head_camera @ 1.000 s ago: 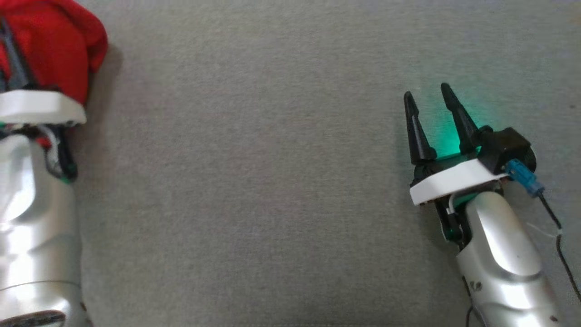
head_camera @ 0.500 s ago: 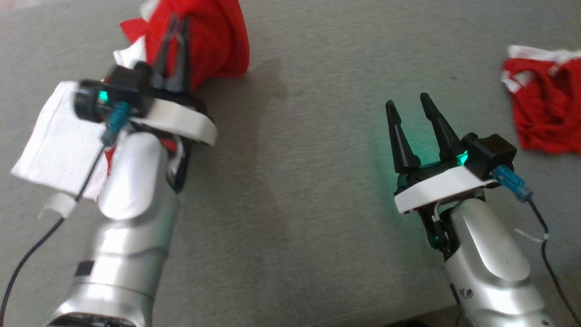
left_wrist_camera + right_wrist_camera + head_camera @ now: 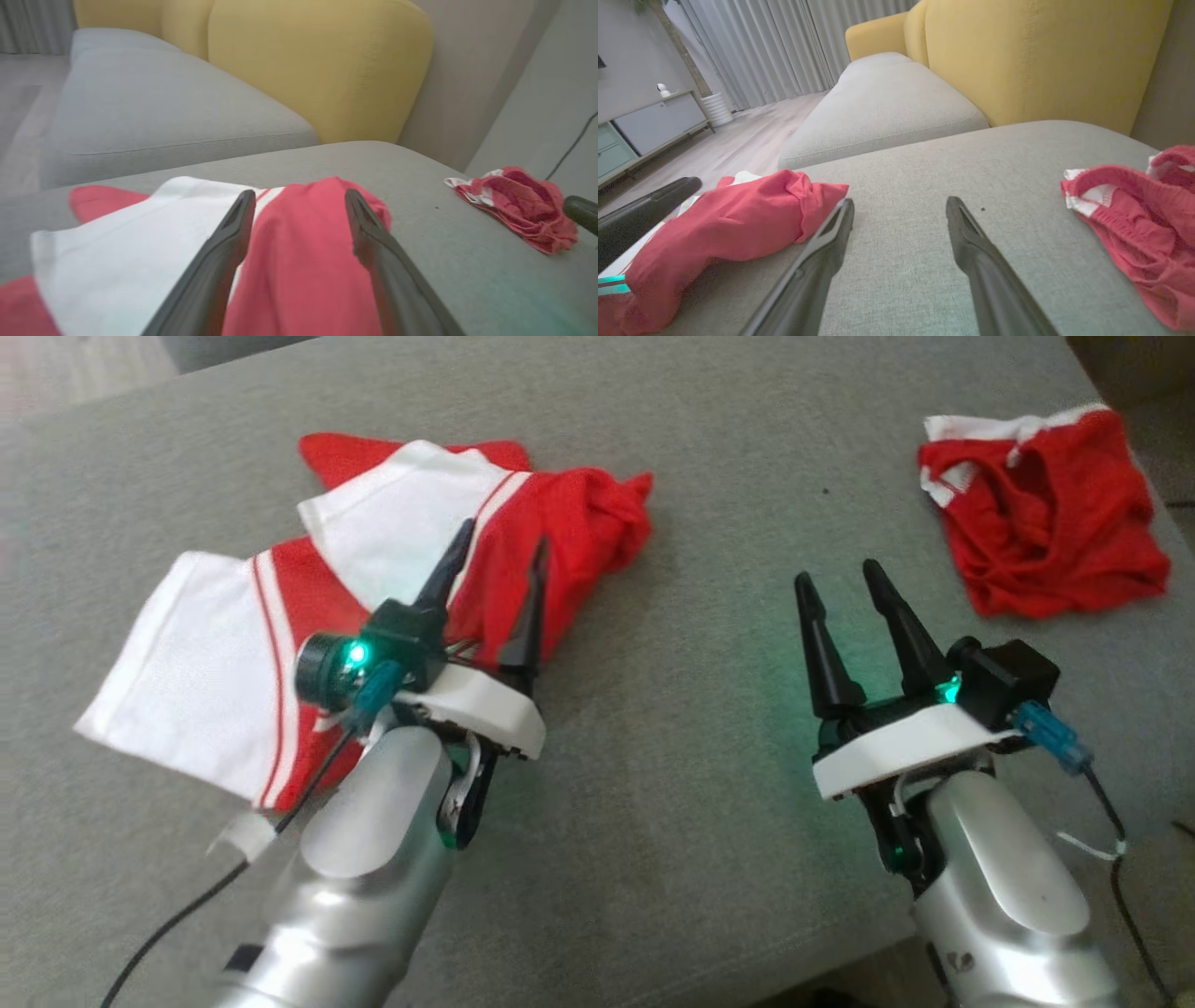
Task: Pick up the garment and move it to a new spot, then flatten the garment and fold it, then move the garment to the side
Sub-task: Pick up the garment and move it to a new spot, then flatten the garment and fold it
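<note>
The garment (image 3: 392, 532), red with white panels and stripes, lies rumpled on the left of the grey cushion (image 3: 691, 803). My left gripper (image 3: 502, 536) hovers over its red bunched part with both fingers spread wide, open. The left wrist view has the red fold of the garment (image 3: 299, 261) lying under and between the spread fingers of the left gripper (image 3: 300, 193). To the right, my right gripper (image 3: 837, 574) stands open over bare cushion with nothing in it. In the right wrist view the right gripper (image 3: 901, 200) points past the garment (image 3: 738, 224) on its left.
A second crumpled red and white garment (image 3: 1046, 513) lies at the cushion's far right corner, also visible as a red heap (image 3: 518, 205) (image 3: 1134, 219). Behind stand a yellow sofa back (image 3: 1041, 60) and another grey seat (image 3: 887, 102). The cushion's front edge runs near my arms.
The head camera has lifted and shifted. My left gripper has opened and let go of the garment, which now lies spread on the cushion. The right gripper stays open.
</note>
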Controlling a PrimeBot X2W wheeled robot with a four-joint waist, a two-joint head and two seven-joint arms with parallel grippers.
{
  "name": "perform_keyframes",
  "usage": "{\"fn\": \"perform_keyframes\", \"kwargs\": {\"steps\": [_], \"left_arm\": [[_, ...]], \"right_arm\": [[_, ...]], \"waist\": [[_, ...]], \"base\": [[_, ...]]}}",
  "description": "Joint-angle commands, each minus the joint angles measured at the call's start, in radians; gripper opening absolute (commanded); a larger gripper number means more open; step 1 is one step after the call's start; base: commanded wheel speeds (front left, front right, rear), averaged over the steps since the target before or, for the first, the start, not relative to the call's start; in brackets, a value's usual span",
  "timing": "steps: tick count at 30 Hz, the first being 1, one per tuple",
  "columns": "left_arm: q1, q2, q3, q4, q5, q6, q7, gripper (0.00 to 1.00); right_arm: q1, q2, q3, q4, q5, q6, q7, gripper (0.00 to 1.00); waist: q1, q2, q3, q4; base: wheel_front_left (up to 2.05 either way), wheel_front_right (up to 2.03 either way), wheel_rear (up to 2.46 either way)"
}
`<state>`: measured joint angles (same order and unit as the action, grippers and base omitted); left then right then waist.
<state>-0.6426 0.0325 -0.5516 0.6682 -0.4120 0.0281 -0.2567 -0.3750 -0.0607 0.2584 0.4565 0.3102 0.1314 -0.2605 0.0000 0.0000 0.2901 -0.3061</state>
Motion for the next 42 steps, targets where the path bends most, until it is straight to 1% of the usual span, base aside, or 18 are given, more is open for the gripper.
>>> {"fn": "perform_keyframes", "kwargs": {"steps": [1, 5, 8, 12, 17, 18, 24, 31, 36, 42], "left_arm": [[0.002, 0.018, 0.041, -0.040, 0.008, 0.014, -0.005, 1.00], [0.070, 0.029, 0.131, -0.081, 0.057, 0.058, -0.005, 1.00], [0.141, 0.047, 0.215, -0.126, 0.089, 0.080, -0.005, 1.00], [0.245, 0.055, 0.311, -0.181, 0.129, 0.089, -0.005, 1.00], [0.366, 0.046, 0.405, -0.230, 0.173, 0.080, -0.005, 1.00], [0.366, 0.046, 0.405, -0.230, 0.173, 0.080, -0.005, 1.00], [0.498, 0.028, 0.473, -0.286, 0.214, 0.049, -0.005, 1.00], [0.593, 0.019, 0.509, -0.316, 0.236, 0.038, -0.005, 1.00], [0.623, 0.018, 0.496, -0.329, 0.217, 0.042, -0.005, 1.00], [0.614, 0.018, 0.465, -0.328, 0.206, 0.041, -0.005, 1.00]], "right_arm": [[-0.005, 0.010, 0.006, -0.029, -0.003, -0.001, -0.001, 1.00], [0.003, 0.010, -0.017, -0.024, -0.019, -0.001, -0.001, 1.00], [0.010, 0.010, -0.032, -0.017, -0.030, -0.001, -0.001, 1.00], [0.025, 0.010, -0.049, -0.001, -0.049, -0.001, -0.001, 1.00], [0.056, 0.010, -0.077, 0.018, -0.067, -0.001, -0.001, 1.00], [0.056, 0.010, -0.077, 0.018, -0.067, -0.001, -0.001, 1.00], [0.097, 0.010, -0.088, 0.037, -0.067, -0.001, -0.001, 1.00], [0.142, 0.010, -0.074, 0.050, -0.071, -0.001, -0.001, 1.00], [0.165, 0.010, -0.068, 0.048, -0.065, -0.001, -0.001, 1.00], [0.162, 0.010, -0.044, 0.047, -0.066, -0.001, -0.001, 1.00]], "waist": [[0.0000, 0.0000, -0.013, 0.028], [0.0000, 0.0000, -0.034, 0.082], [0.0000, 0.0000, -0.053, 0.120], [0.0000, 0.0000, -0.078, 0.170], [0.0000, 0.0000, -0.116, 0.216], [0.0000, 0.0000, -0.116, 0.216], [0.0000, 0.0000, -0.166, 0.229], [0.0000, 0.0000, -0.219, 0.221], [0.0000, 0.0000, -0.235, 0.224], [0.0000, 0.0000, -0.228, 0.255]], "base": [[0.00, 0.00, 0.00], [0.00, 0.00, 0.00], [0.00, 0.00, 0.00], [0.00, 0.00, 0.00], [0.00, 0.00, 0.00], [0.00, 0.00, 0.00], [0.00, 0.00, 0.00], [0.00, 0.00, 0.00], [0.00, 0.00, 0.00], [0.00, 0.00, 0.00]]}}
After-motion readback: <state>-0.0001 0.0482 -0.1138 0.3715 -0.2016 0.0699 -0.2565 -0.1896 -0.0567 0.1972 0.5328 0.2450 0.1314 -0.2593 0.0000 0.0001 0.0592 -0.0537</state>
